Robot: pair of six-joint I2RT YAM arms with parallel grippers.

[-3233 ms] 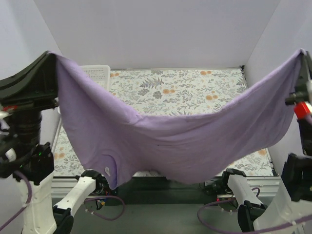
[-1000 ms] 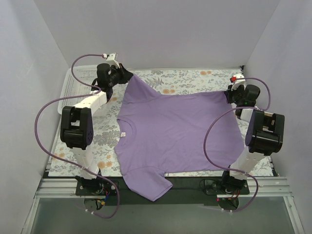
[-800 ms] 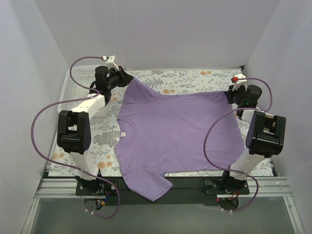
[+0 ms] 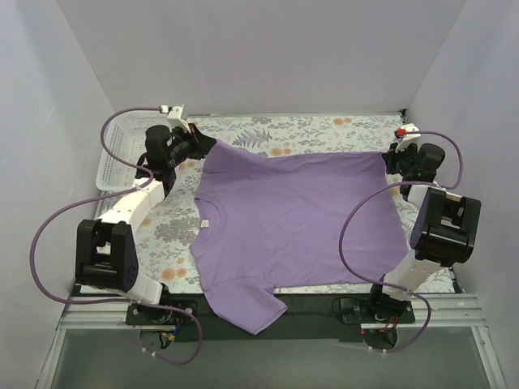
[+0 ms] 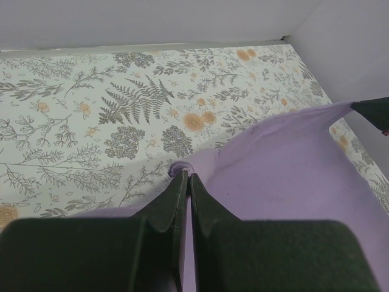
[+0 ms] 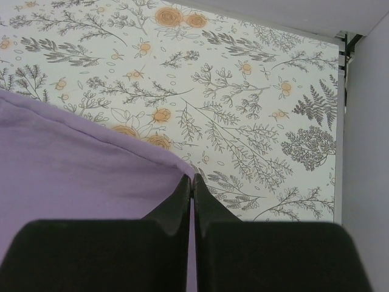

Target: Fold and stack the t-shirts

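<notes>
Two claws clamped shut on t-shirt (image 4: 300,215) far edge: left claw (image 4: 211,145) at 10 o'clock, right claw (image 4: 388,159) at 2 o'clock. T-shirt near part on desk (image 4: 324,128), far edge still held up, sleeve (image 4: 243,304) overhanging 6 o'clock edge. Judgement: equal tension, lay far edge smooth before release.

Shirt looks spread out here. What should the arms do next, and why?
Probably open both grippers. The shirt lies with its near part on the table, and the left gripper and right gripper are each shut on the shirt's raised far edge, so stretching seems done and folding needs new grips.
</notes>
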